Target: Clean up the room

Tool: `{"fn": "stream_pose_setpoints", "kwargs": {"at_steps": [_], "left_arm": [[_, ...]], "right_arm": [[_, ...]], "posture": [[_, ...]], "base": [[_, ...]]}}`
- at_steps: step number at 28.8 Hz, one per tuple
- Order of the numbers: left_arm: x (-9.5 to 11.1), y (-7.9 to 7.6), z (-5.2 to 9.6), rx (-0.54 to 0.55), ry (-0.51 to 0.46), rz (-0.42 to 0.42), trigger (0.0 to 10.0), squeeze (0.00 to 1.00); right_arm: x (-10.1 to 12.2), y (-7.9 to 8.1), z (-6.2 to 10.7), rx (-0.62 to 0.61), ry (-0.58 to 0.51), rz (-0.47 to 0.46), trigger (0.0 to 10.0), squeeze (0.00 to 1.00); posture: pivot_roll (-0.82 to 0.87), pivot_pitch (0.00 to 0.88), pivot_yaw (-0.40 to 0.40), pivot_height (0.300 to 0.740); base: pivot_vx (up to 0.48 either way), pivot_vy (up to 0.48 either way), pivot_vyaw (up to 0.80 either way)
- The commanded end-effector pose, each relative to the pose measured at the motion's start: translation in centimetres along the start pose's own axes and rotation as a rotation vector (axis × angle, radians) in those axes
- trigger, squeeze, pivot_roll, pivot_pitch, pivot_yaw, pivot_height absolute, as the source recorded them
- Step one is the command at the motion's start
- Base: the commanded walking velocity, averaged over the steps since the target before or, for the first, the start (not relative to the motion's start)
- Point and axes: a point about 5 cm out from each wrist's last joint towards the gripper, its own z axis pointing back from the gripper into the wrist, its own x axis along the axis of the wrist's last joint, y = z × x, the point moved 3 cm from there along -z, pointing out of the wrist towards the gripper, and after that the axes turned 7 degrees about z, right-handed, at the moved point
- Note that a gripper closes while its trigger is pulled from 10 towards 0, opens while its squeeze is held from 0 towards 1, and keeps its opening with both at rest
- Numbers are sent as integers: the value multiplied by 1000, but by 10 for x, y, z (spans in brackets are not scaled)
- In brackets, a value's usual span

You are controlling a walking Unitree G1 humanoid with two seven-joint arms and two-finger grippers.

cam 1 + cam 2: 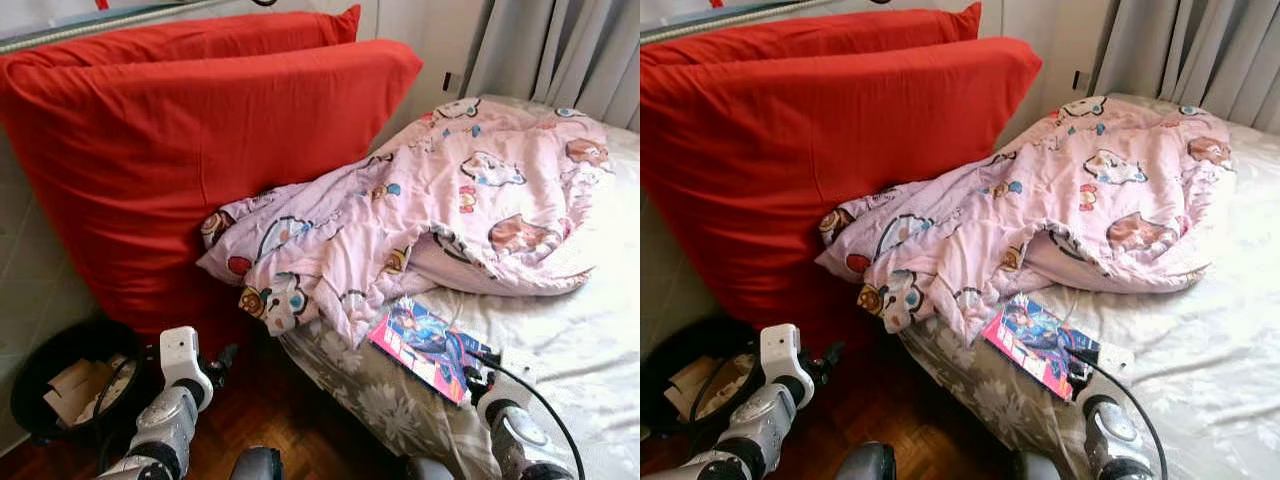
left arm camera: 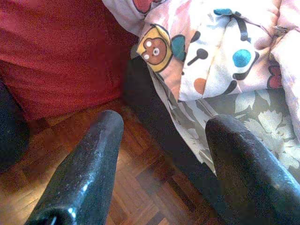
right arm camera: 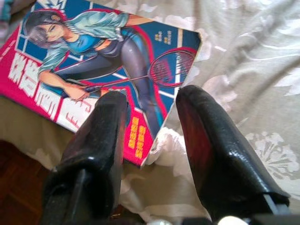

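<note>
At bed edge | right claw (image 3: 150,105) spread over comic book (image 3: 101,70)

We note: magazine (image 1: 430,346) on bed (image 1: 560,350) edge, below blanket (image 1: 440,210); pillows (image 1: 190,150) left; bin (image 1: 60,385) on floor (image 1: 290,420).

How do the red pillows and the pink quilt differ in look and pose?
The red pillows are plain, smooth and stand upright against the wall; the pink quilt is cartoon-printed, crumpled and heaped on the bed. The pillows reach the floor; the quilt only spills over the bed's edge. Both are soft bedding, touching each other.
</note>
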Motion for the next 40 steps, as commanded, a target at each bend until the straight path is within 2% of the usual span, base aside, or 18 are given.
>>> {"fn": "stream_pose_setpoints", "kwargs": {"at_steps": [1, 5, 9, 20, 22, 28, 33, 39, 40], "left_arm": [[-2, 6, 2, 8, 10, -3, 10000, 0], [-2, 6, 3, 7, 8, -1, 10000, 0], [-1, 7, 3, 5, 4, 1, 10000, 0], [-3, 12, 6, 1, 0, -27, 10000, 0], [-4, 14, 7, 6, 8, -59, 10000, 0], [-9, 17, 10, 17, 8, -75, 10000, 0], [-12, 21, 14, 28, -8, -55, 10000, 0], [-22, 29, 24, 18, -13, -56, 10000, 0], [1, 9, 12, -33, -95, -79, 10000, 0]], "right_arm": [[6, 4, -2, 7, -5, 9, 10000, 0], [5, 5, -2, 8, -3, 10, 10000, 0], [16, 10, -5, 18, -30, 8, 10000, 0], [35, 23, -10, 41, -66, 72, 10000, 0], [45, 24, -11, 36, -81, 101, 10000, 0], [71, 23, -15, 19, -132, 123, 10000, 0], [72, 18, -15, -18, -117, 163, 10000, 0], [60, 9, -14, -67, -57, 195, 10000, 0], [59, 7, -14, -78, -49, 197, 10000, 0]], "posture": [[104, 0, 19, 599], [105, 0, 23, 599], [118, 0, 23, 570], [146, 0, 24, 570], [154, 0, 18, 570], [175, 0, 1, 570], [190, 0, -4, 570], [213, 18, 6, 570], [219, 29, 9, 570]], "base": [[0, 0, 0], [0, 0, 0], [0, 0, 0], [0, 0, 0], [0, 0, 0], [0, 0, 0], [0, 0, 0], [0, 0, 0], [0, 0, 0]]}}
